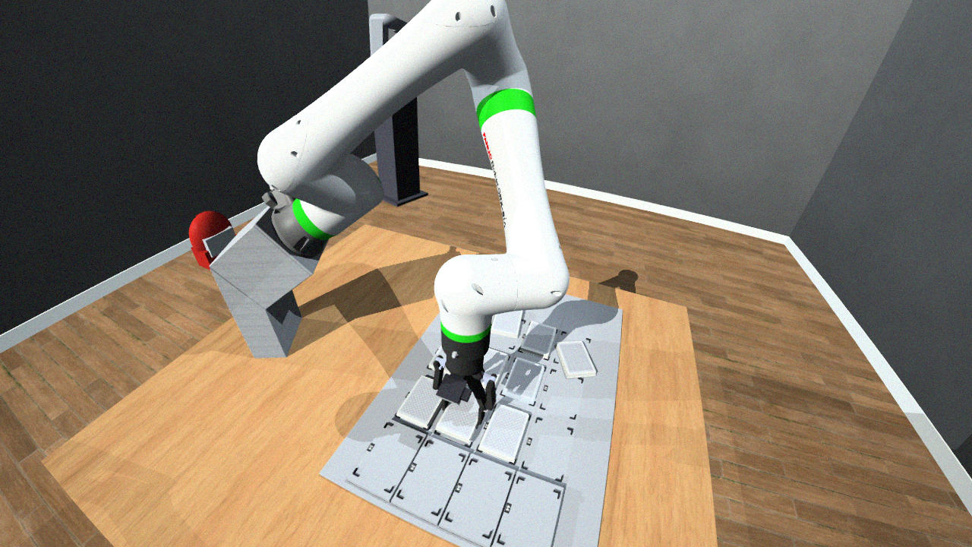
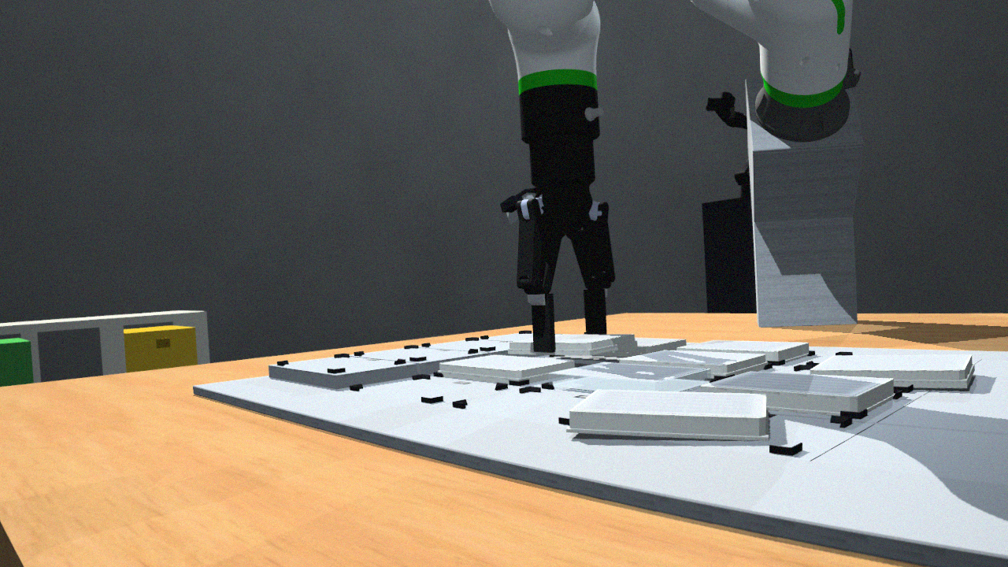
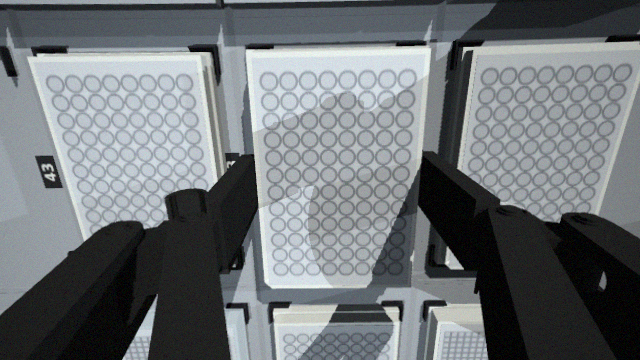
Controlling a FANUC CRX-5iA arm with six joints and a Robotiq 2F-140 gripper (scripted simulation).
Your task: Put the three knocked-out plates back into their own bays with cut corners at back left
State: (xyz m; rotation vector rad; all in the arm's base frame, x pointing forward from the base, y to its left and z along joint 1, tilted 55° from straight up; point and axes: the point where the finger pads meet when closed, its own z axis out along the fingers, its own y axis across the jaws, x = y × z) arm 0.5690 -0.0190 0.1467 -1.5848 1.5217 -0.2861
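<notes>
I have the hand (image 3: 336,200) closed on a 96-well plate (image 3: 337,165), one finger on each long side. This plate sits low between its two neighbours on the deck (image 1: 598,435), almost inside its corner pieces, so I judge this one nearly placed. To the right of the hand, another plate (image 1: 575,358) lies crooked, out of any bay. That one remains.

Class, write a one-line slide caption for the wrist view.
Gripper clamps the middle 96-well plate by its long sides, between two neighbouring plates.
</notes>
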